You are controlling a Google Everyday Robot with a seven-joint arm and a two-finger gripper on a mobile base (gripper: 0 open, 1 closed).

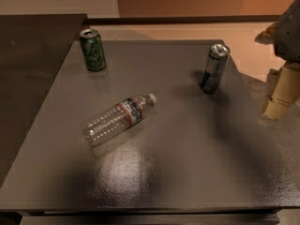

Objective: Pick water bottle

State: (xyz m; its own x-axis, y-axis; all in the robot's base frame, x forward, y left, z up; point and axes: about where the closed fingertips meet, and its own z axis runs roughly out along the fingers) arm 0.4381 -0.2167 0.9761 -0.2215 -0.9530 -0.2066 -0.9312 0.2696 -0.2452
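The water bottle (pixel 117 120) lies on its side near the middle of the dark grey table (pixel 187 163). It is clear and ribbed, with a dark label edged in red. Its white cap points to the upper right and its base to the lower left. My gripper (pixel 281 90) hangs at the right edge of the view, beyond the table's right side and well to the right of the bottle. It is partly cut off by the frame. It touches nothing.
A green can (pixel 93 49) stands upright at the table's far left corner. A slim silver-and-dark can (pixel 214 68) stands upright at the far right, between the bottle and my gripper. A darker surface (pixel 28 78) adjoins the table on the left.
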